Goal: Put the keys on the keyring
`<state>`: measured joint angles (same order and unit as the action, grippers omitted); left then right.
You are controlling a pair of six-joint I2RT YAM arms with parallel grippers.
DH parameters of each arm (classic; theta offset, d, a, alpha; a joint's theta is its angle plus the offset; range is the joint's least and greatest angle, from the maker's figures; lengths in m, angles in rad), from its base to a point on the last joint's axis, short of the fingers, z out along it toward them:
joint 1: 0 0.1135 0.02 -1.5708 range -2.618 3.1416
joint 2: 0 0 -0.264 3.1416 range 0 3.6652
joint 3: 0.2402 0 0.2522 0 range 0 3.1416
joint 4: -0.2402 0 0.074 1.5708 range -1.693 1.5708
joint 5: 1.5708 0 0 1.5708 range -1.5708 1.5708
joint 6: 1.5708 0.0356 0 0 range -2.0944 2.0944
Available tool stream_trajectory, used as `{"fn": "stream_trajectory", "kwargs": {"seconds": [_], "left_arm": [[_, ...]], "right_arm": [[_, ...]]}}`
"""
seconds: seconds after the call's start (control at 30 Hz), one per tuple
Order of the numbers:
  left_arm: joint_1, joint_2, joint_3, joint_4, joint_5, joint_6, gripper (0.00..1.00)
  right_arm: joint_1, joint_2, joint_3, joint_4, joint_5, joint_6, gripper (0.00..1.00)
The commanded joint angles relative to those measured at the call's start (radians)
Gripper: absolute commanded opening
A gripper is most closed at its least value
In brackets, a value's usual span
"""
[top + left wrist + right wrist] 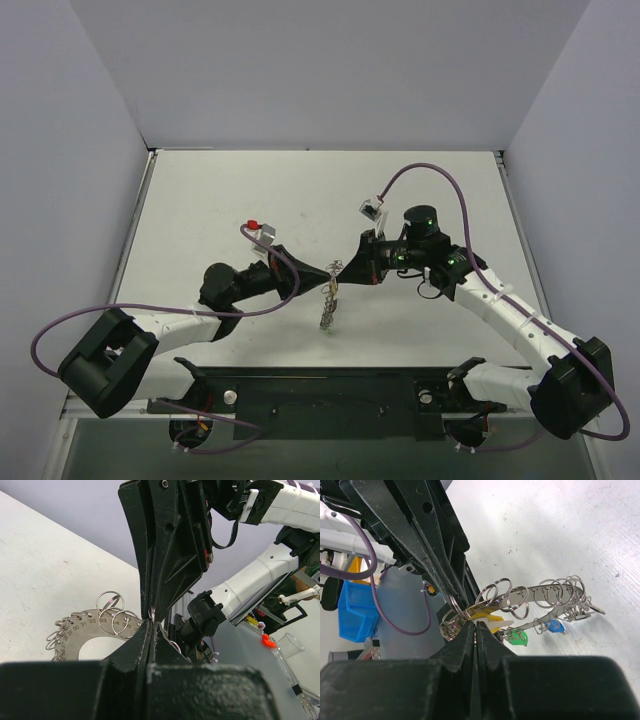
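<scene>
fig. top, left-wrist and right-wrist views of two arms meeting over the keyring.

(a) counter (pixel 250 190): pale flat surface under the keyring, walled on three sides.

(b) left arm (pixel 160 325) and right arm (pixel 510 310): each reaches inward from its own side of the keyring, and their tips come together at its upper edge.

(c) left end effector (pixel 151 625): clenched, fingers pressed together with no gap showing. its tip pinches the rim of the keyring at the top, tip to tip with the other end effector.

(d) right end effector (pixel 475 625): clenched, fingers not quite flush. its tip lies against the same stretch of rim among the small loops. whether it pinches a loop there cannot be told.

(e) keyring (pixel 82 632): a flat silvery band with a round hole and small numbers stamped along it. it hangs downward from the point where the two tips meet, raised off the counter.

(f) split rings (pixel 495 592): many thin wire loops threaded around the keyring's rim, giving it a scalloped outline.

(g) keys, all hanging from the keyring's lower side in the right-wrist view: yellow key (pixel 482 614) just beside the right fingertips, green key (pixel 519 638) near the middle of the keyring, blue key (pixel 554 626) toward its far end.
</scene>
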<state>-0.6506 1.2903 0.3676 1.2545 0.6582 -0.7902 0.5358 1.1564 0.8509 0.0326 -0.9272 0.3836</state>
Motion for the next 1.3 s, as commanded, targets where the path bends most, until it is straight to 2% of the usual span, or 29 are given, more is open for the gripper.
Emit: {"fn": "stream_trajectory", "kwargs": {"seconds": [0.0, 0.17, 0.37, 1.0, 1.17, 1.27], "left_arm": [[-0.004, -0.011, 0.054, 0.385, 0.066, 0.003, 0.00], [-0.006, -0.023, 0.051, 0.385, 0.073, 0.014, 0.00], [-0.007, -0.020, 0.054, 0.385, 0.092, 0.020, 0.00], [-0.011, -0.032, 0.048, 0.304, 0.080, 0.092, 0.00], [-0.008, -0.043, 0.045, 0.281, 0.066, 0.118, 0.00], [-0.009, -0.066, 0.044, 0.221, 0.050, 0.149, 0.00]], "right_arm": [[-0.002, 0.002, 0.019, 0.076, -0.007, 0.029, 0.00], [0.029, 0.005, -0.019, 0.084, 0.001, 0.051, 0.00], [-0.008, 0.005, 0.007, 0.082, 0.008, 0.057, 0.00], [-0.039, -0.043, 0.048, 0.082, -0.099, 0.054, 0.00], [-0.062, -0.058, 0.082, 0.038, -0.111, 0.012, 0.18], [-0.079, -0.072, 0.102, -0.002, -0.121, -0.018, 0.22]]}}
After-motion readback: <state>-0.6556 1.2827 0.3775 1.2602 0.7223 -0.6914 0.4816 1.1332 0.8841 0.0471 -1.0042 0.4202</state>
